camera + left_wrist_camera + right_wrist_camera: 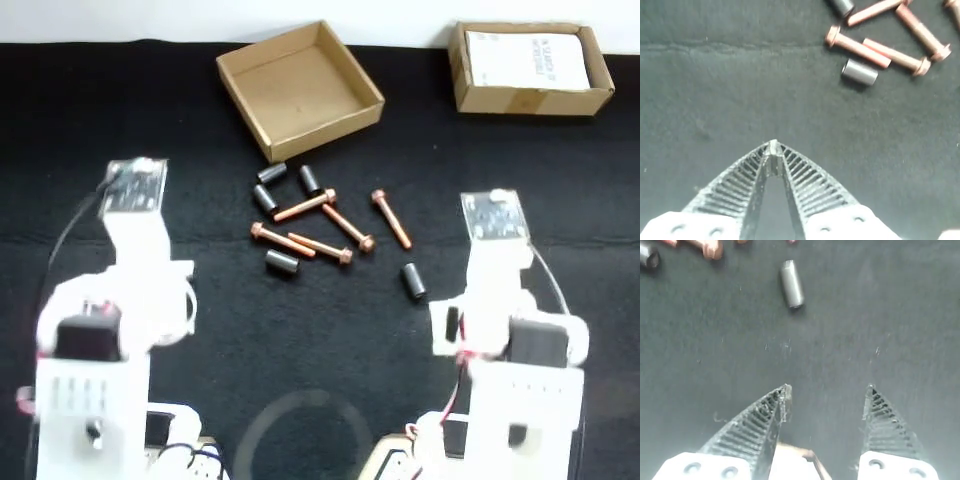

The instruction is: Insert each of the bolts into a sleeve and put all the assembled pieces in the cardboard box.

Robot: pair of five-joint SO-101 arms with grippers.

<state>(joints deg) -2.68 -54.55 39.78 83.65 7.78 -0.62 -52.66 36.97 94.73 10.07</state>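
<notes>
A: How far along are we?

B: We judge we are at the very start. The cardboard box [300, 95] lies open with a bare floor, and none of the bolts [283, 241] sits in any of the sleeves [272, 173]

A: What do we count on the table [200, 130]?

B: Five copper bolts in a loose heap, some crossing, and five dark sleeves scattered among and around them. So we have five insertions and five drops into the box left

A: And our jaws?

B: On the left gripper [773, 148] they are pressed together, tips touching, with nothing in them. On the right gripper [829, 392] they stand apart, and only bare cloth lies between them

A: What lies closest to each?

B: Ahead of the left jaws and off toward the other arm we see a near sleeve [859, 72], just beside two bolts that lie against each other. Ahead of the right jaws, well clear of the tips, a lone sleeve [791, 283] lies apart from the heap

A: And the second box [530, 100]?

B: It holds a printed sheet and lies far beyond the right jaws. We take the open, bare one for ours
</notes>
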